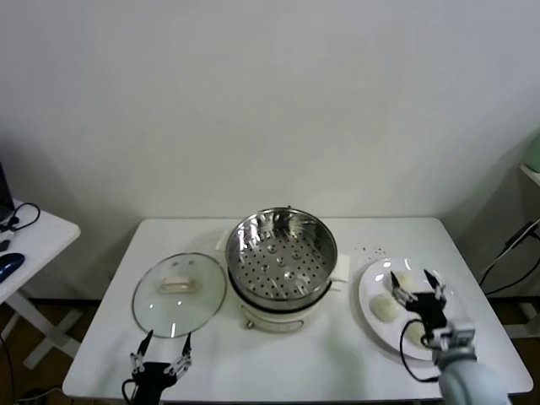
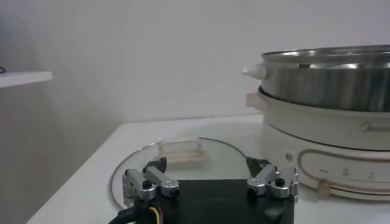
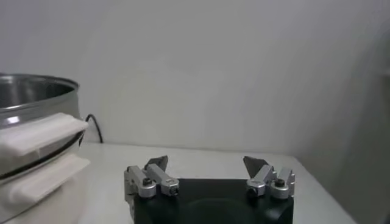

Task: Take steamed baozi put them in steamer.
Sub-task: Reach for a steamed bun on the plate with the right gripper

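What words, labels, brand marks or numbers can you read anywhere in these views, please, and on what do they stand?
None can be read outright.
Cooker base: a faint brand mark near its right edge, too blurred to read.
Its control panel: small markings by the knob, too small to read.
Steamer, lid, plate, baozi: no text visible.
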Tool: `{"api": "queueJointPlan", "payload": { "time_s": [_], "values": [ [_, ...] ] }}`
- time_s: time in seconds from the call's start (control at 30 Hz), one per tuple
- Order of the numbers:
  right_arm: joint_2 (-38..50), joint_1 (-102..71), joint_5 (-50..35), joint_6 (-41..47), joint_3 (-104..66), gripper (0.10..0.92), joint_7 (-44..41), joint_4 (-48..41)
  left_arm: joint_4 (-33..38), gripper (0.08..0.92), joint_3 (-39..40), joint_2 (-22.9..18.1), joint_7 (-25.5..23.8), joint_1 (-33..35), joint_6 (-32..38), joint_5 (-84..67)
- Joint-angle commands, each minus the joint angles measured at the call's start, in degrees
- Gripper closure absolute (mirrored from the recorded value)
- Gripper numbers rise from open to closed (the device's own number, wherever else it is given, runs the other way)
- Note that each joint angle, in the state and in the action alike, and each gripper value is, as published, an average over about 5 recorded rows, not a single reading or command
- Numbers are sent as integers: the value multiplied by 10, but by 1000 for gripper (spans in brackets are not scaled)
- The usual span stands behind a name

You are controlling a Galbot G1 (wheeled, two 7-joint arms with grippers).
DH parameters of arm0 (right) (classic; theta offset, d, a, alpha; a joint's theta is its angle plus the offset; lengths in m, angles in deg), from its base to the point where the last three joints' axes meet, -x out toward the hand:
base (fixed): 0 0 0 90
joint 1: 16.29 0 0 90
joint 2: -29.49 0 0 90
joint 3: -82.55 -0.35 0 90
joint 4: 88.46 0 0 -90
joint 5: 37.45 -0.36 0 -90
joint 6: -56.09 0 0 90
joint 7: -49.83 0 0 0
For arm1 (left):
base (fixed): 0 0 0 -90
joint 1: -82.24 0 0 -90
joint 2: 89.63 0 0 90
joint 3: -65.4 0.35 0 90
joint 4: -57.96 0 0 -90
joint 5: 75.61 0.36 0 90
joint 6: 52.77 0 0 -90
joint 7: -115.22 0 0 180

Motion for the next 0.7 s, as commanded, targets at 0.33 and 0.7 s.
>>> {"api": "queueJointPlan", "payload": {
  "time_s": [0.33, 0.7],
  "values": [
    [304, 656, 266, -154, 645, 203, -507, -229, -3, 177, -3, 5, -2, -3, 6, 4],
    [203, 903, 75, -115, 1000, 203, -565, -352, -4, 177, -8, 4, -3, -4, 2, 5]
  ]
}}
